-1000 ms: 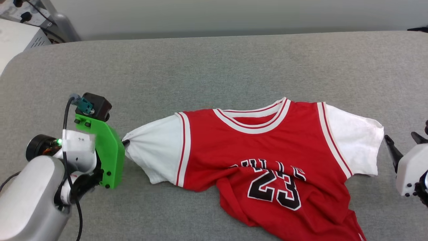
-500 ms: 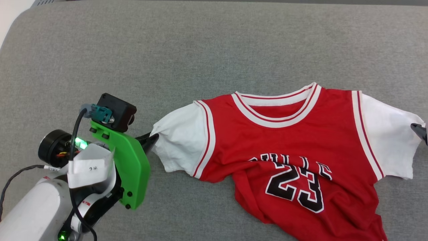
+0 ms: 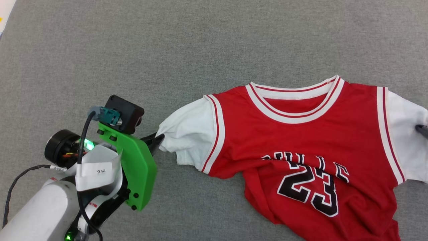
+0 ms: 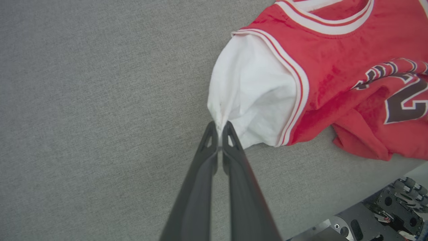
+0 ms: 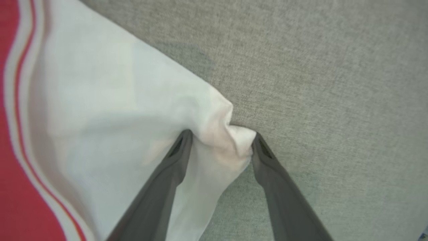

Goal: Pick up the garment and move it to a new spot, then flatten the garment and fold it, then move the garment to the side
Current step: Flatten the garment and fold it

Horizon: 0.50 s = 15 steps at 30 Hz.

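Both sleeves, to stretch the garment (image 3: 301, 144) flat
It lies rumpled on the grey worktop (image 3: 200, 50); my left gripper (image 4: 219, 129) pinches one sleeve tip (image 4: 221, 112), my right gripper (image 5: 221, 134) straddles the other, jaws spread.

Grey woven fabric surface (image 3: 200, 40), red-and-white garment (image 3: 301, 140) lying rumpled on it, front up

Right fingers (image 5: 167, 174) straddle a bunched white sleeve corner of the garment (image 5: 100, 100)
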Available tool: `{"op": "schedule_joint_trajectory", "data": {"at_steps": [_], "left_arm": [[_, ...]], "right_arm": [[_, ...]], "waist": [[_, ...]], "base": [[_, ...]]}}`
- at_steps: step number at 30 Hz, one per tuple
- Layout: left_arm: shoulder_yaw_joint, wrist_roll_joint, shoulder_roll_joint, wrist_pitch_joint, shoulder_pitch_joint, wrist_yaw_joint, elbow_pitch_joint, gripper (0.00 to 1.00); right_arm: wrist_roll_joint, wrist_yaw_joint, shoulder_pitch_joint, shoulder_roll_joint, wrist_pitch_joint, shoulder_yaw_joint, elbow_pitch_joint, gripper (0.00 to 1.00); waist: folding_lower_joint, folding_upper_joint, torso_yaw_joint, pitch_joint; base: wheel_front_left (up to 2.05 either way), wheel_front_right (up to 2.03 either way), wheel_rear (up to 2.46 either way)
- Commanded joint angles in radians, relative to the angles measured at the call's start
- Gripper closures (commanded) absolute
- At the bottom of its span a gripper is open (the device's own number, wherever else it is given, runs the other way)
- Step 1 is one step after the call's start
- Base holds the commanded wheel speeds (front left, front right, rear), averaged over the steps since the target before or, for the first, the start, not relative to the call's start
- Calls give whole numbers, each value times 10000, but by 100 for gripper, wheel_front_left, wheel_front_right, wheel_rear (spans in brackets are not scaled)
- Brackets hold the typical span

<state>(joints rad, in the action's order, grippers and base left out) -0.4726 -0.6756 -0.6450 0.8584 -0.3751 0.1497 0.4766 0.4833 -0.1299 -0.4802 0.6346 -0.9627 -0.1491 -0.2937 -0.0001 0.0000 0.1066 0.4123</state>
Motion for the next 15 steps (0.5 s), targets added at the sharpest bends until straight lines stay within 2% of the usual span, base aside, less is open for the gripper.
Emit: {"op": "schedule_joint_trajectory", "data": {"at_steps": [1, 8, 15], "left_arm": [[45, 4, 45, -97, -154, -26, -85, 100], [133, -80, 119, -468, -133, -145, -524, 100], [239, -97, 125, -932, -85, -311, -1094, 100]], "right_arm": [[280, -8, 336, -354, 23, -380, -327, 100], [360, -8, 145, -198, 797, -256, -535, 100], [168, -8, -112, -52, 2163, 138, -336, 100]], "waist": [[1, 0, -11, -11], [1, 0, -168, -451], [1, 0, -360, -1551]], "base": [[0, 0, 0], [0, 0, 0], [0, 0, 0]]}}
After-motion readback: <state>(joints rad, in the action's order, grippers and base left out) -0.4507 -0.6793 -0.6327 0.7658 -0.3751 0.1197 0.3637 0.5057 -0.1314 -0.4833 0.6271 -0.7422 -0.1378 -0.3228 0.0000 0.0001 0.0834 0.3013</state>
